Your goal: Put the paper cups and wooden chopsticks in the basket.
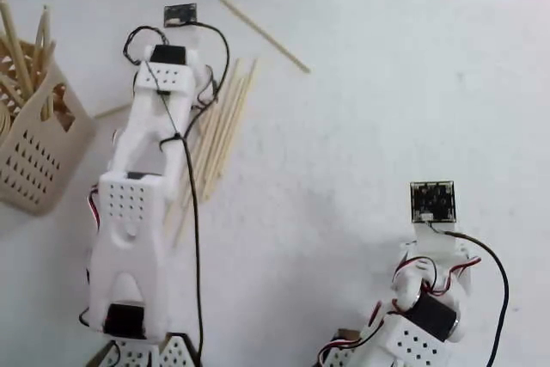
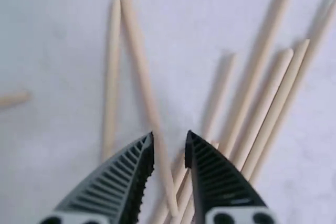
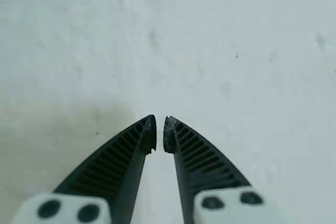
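Leaning in the basket (image 1: 34, 161), several chopsticks (image 1: 15, 45); loose sticks (image 1: 226, 118) lie nearby.

White table (image 1: 387, 109); loose chopsticks (image 1: 225, 122); basket (image 1: 30, 165)

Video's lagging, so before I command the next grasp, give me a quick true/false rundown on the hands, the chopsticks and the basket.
1. The basket already holds some chopsticks. True.
2. The left hand is open over the pile of loose chopsticks on the table. True.
3. The right hand grips a chopstick. False: it is shut on nothing, over bare table.
4. Every loose chopstick lies in that pile. False: a single chopstick lies apart, farther from the arms.
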`<move>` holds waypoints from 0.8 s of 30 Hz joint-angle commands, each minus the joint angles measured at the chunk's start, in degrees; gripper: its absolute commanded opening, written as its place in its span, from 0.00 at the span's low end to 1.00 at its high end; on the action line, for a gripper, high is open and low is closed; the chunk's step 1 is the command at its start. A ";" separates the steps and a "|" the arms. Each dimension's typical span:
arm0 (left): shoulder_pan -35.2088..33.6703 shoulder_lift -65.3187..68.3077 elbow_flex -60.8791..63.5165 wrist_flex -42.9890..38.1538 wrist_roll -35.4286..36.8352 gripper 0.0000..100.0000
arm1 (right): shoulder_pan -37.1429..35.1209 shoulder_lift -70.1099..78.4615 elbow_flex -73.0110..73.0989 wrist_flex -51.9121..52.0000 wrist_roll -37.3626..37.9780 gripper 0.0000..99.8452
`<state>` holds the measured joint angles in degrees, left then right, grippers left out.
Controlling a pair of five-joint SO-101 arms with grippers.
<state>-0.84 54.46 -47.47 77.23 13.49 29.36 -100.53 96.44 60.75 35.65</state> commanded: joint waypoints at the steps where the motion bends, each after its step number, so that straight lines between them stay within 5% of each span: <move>1: 0.40 1.54 -2.81 -0.53 -0.62 0.11 | 0.57 0.04 0.53 -0.13 -0.09 0.04; 14: 0.75 -1.63 -2.81 0.62 -3.87 0.02 | 0.57 0.04 0.53 -0.13 -0.09 0.04; 24: -2.33 -13.05 -2.29 17.05 -12.22 0.02 | 0.57 0.04 0.53 -0.13 -0.09 0.04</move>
<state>-1.19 47.25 -49.05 86.46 5.05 29.36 -100.53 96.44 60.75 35.65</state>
